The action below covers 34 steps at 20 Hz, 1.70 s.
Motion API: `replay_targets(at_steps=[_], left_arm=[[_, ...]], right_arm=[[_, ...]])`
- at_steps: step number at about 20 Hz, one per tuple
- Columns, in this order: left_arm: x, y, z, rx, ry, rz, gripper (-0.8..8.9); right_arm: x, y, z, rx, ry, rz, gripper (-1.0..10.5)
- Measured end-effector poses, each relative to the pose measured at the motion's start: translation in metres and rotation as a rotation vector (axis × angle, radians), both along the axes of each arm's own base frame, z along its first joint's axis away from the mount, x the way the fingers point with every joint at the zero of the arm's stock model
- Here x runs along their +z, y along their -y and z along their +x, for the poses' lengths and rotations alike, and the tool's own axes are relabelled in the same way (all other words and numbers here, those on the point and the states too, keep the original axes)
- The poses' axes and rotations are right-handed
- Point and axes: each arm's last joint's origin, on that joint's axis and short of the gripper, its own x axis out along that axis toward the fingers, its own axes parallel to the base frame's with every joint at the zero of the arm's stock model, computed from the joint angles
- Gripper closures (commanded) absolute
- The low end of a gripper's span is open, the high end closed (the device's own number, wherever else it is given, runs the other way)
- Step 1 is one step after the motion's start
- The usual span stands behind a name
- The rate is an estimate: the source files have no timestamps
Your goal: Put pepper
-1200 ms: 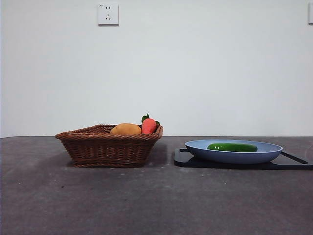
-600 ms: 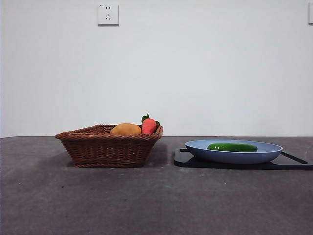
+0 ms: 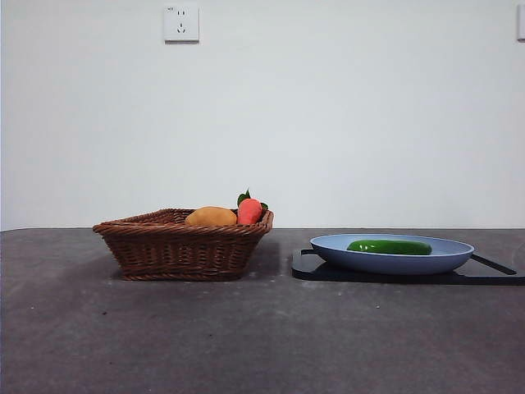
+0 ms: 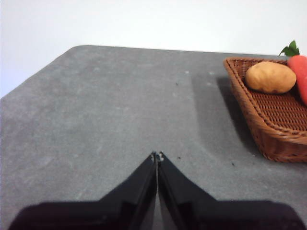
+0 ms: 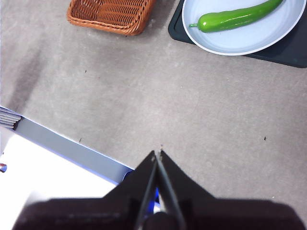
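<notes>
Pepper point(image 3: 389, 246) lies on the blue plate point(image 3: 394, 263), and both our arms wait away from it.

We see the left gripper point(image 4: 157, 155) and the right gripper point(image 5: 158, 153) with jaws pressed together and holding nothing. The plate rests on a dark board point(image 3: 316, 268) beside the wicker basket point(image 3: 180, 246), where a potato point(image 3: 211, 217) and a carrot point(image 3: 249, 210) lie. We think the glossy, rounded pepper may slip or roll if we pinch it off its middle, and the low plate rim may block our jaws.
</notes>
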Motion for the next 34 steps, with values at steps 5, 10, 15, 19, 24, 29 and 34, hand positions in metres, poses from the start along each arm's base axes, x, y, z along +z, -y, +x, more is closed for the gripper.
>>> replay_targets(at_steps=[5, 10, 15, 19, 24, 29, 34], left_arm=[[0.000, 0.000, 0.000, 0.001, 0.001, -0.006, 8.05], [0.000, 0.000, 0.000, 0.001, 0.001, -0.006, 8.05], [0.000, 0.000, 0.000, 0.001, 0.001, -0.006, 8.05], [0.000, 0.000, 0.000, 0.001, 0.001, -0.006, 8.05], [0.000, 0.000, 0.000, 0.000, 0.001, -0.006, 8.05], [0.000, 0.000, 0.000, 0.000, 0.001, -0.006, 8.05], [0.000, 0.000, 0.000, 0.000, 0.001, -0.006, 8.05]], right_arm=[[0.000, 0.000, 0.000, 0.000, -0.001, 0.000, 9.4], [0.000, 0.000, 0.000, 0.000, -0.001, 0.000, 9.4], [0.001, 0.000, 0.001, 0.020, 0.032, -0.013, 9.4], [0.012, 0.005, -0.005, -0.022, 0.355, 0.007, 9.4], [-0.024, 0.011, -0.016, -0.123, 0.708, 0.036, 9.4], [-0.079, 0.013, -0.011, -0.240, 0.911, 0.031, 9.4], [-0.120, 0.014, -0.007, -0.345, 0.971, 0.024, 9.4]])
